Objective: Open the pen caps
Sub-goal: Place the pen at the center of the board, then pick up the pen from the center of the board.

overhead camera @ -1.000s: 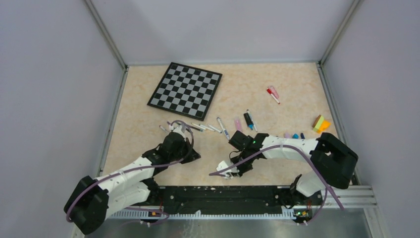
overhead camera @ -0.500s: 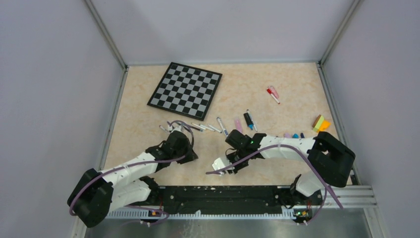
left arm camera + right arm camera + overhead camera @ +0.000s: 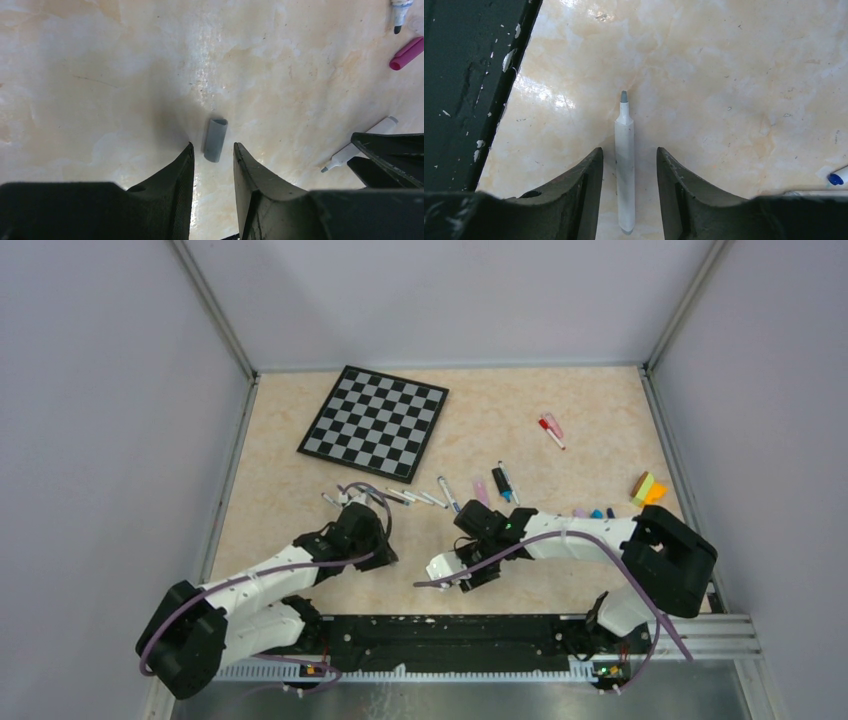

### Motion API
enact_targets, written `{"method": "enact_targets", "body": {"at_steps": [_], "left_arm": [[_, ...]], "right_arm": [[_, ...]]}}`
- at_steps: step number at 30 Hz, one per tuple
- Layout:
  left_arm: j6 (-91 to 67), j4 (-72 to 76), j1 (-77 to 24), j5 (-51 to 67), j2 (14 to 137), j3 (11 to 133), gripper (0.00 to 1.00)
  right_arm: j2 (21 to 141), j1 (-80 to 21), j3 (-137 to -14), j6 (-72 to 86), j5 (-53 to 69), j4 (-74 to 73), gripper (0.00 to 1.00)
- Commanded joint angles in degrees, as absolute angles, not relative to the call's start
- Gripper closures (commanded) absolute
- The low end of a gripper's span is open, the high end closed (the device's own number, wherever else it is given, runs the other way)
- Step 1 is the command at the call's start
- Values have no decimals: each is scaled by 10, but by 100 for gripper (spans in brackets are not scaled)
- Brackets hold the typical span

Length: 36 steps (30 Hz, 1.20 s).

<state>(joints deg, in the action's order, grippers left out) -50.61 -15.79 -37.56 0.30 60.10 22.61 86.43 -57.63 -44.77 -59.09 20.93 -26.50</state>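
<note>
A grey pen cap lies loose on the table, its near end between the tips of my left gripper, which is open and clear of it on both sides. Under my right gripper lies a white pen, uncapped, its grey tip pointing away. The jaws are open with a gap on each side of it. In the top view the left gripper and right gripper sit low over the table's near middle, a short way apart. Other pens lie in a loose row behind them.
A chessboard lies at the back left. A red pen is at the back right and a yellow-orange block at the right edge. A magenta cap lies beyond the left gripper. The black base rail runs close beside the right gripper.
Both grippers have gone from shut to open. The grey cap and the white pen now lie free on the table. The right gripper has shifted slightly left.
</note>
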Motion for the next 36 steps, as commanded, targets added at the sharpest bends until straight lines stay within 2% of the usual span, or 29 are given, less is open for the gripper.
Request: {"method": "enact_targets", "body": {"at_steps": [1, 3, 11, 18, 22, 25, 31, 36], "left_arm": [[-484, -212, -374, -19, 576, 257, 62], [-477, -226, -374, -28, 558, 268, 59], [-438, -235, -374, -57, 453, 299, 47], [-392, -164, -374, -67, 362, 262, 3], [-380, -148, -373, -69, 331, 247, 1], [-375, -145, -373, -72, 320, 240, 1], [-357, -146, -373, -65, 316, 237, 1], [-355, -150, -373, -66, 310, 237, 1]], "right_arm": [[856, -582, -482, -573, 204, -311, 53], [846, -580, -498, -569, 207, -332, 44], [786, -497, -576, -600, 309, -463, 42], [736, -315, -589, -597, 474, -497, 42], [704, -192, -562, -545, 539, -446, 42], [692, -117, -547, -463, 541, -380, 42], [718, -5, -523, -231, 467, -198, 42], [769, 70, -527, -149, 439, -127, 42]]}}
